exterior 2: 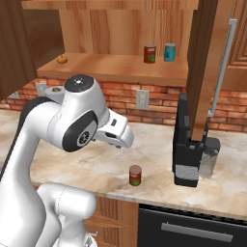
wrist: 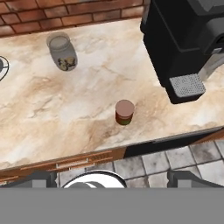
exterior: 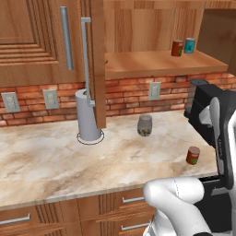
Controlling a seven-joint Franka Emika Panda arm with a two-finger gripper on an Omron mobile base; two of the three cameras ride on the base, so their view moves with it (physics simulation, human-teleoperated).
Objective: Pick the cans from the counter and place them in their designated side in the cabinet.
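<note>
One red can [exterior: 193,155] [exterior 2: 135,175] [wrist: 124,112] stands upright near the front edge of the counter [exterior: 50,159]. A second red can [exterior: 177,47] [exterior 2: 150,54] stands on the shelf of the open cabinet [exterior: 152,62], right next to a teal-blue can [exterior: 189,45] [exterior 2: 169,52]. My gripper [wrist: 113,179] [exterior 2: 118,137] hangs well above the counter and looks down on the counter can. Its fingertips [wrist: 40,178] stand wide apart, open, with nothing between them.
A black coffee machine [exterior 2: 190,144] [wrist: 183,43] stands right of the counter can. A glass jar [exterior: 144,125] [wrist: 61,51] and a paper towel holder [exterior: 87,117] sit further back. The open cabinet door [exterior 2: 205,67] juts out over the counter. A small orange item [exterior 2: 61,59] lies on the shelf.
</note>
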